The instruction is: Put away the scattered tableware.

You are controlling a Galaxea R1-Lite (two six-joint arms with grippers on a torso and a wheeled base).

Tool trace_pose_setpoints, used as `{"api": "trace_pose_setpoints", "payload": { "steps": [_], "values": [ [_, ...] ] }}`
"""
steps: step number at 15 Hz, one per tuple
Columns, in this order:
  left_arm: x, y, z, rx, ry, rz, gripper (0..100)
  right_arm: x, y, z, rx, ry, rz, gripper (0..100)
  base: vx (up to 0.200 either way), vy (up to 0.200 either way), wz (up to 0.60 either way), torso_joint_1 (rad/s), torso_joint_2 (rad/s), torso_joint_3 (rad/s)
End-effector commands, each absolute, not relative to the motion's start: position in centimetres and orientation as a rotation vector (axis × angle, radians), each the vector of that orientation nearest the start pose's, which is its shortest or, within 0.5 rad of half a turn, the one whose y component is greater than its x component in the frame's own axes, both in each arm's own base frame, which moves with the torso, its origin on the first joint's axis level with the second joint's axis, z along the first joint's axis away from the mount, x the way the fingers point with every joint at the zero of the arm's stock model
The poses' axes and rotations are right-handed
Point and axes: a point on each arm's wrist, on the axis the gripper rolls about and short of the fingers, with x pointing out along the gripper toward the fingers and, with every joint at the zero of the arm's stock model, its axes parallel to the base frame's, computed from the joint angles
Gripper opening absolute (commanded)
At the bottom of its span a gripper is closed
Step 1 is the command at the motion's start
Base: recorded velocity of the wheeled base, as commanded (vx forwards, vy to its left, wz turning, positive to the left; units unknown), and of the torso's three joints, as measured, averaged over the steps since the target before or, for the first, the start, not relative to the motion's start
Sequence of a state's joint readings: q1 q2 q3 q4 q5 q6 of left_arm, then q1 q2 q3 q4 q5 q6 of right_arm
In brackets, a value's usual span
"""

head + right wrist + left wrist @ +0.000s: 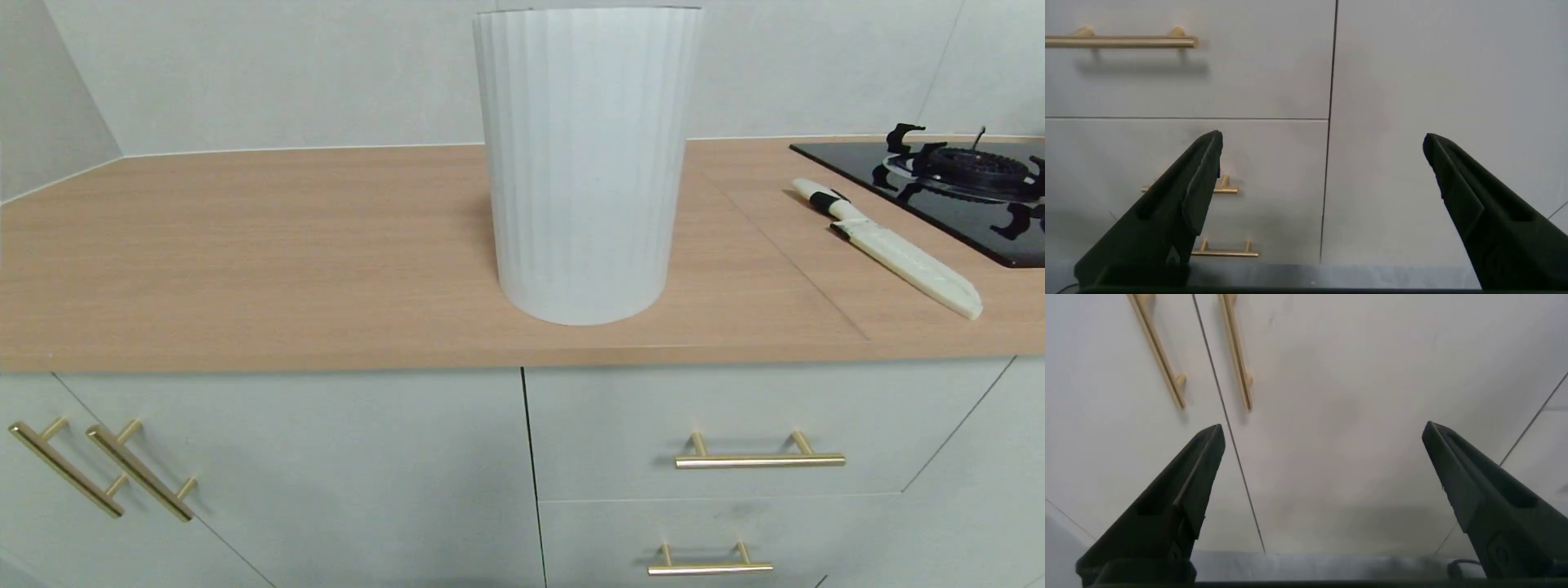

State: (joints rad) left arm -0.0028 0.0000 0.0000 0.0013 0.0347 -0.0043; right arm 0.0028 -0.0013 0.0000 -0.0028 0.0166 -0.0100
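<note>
Two things sit on the counter (245,245) in head view. One is a tall white ribbed container (584,163), upright, about mid-counter & near the front edge. The other is a knife (890,249) lying flat, well off to the container's right. Knife has a cream blade & a white handle w/ black bands. Handle end points toward the back wall, tip toward the front edge. It lies just beside the black stove (963,188), well apart from the container. Under the counter are grey cabinet doors (326,474) w/ two gold door handles (139,472) on the left. Drawers (735,400) w/ gold drawer handles (759,459) are on the right.

Left wrist view: my left hand (1321,429) has its two dark fingers spread wide apart, gripping nothing. Behind them is a pale cabinet front, w/ the door handles on either side of a door seam.

Right wrist view: my right hand (1321,137) is spread wide too, gripping nothing. Behind it are drawer fronts w/ drawer handles on the upper & lower drawers. A vertical seam runs btwn the fingers.
</note>
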Motion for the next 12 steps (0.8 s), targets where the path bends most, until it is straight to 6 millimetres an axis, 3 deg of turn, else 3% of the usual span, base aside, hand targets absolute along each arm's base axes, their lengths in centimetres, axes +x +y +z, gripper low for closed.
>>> {"api": "trace_pose_setpoints", "payload": {
  "steps": [1,12],
  "values": [
    [-2.28,0.09,7.55,-0.005,0.0,0.032,100,-2.28,0.03,7.58,-0.011,-0.003,0.02,100,0.0,0.0,0.0,0.173,-0.59,-0.305],
    [-2.28,0.09,7.55,-0.005,0.0,0.032,100,-2.28,0.03,7.58,-0.011,-0.003,0.02,100,0.0,0.0,0.0,0.183,-0.48,-0.286]
  ]
}}
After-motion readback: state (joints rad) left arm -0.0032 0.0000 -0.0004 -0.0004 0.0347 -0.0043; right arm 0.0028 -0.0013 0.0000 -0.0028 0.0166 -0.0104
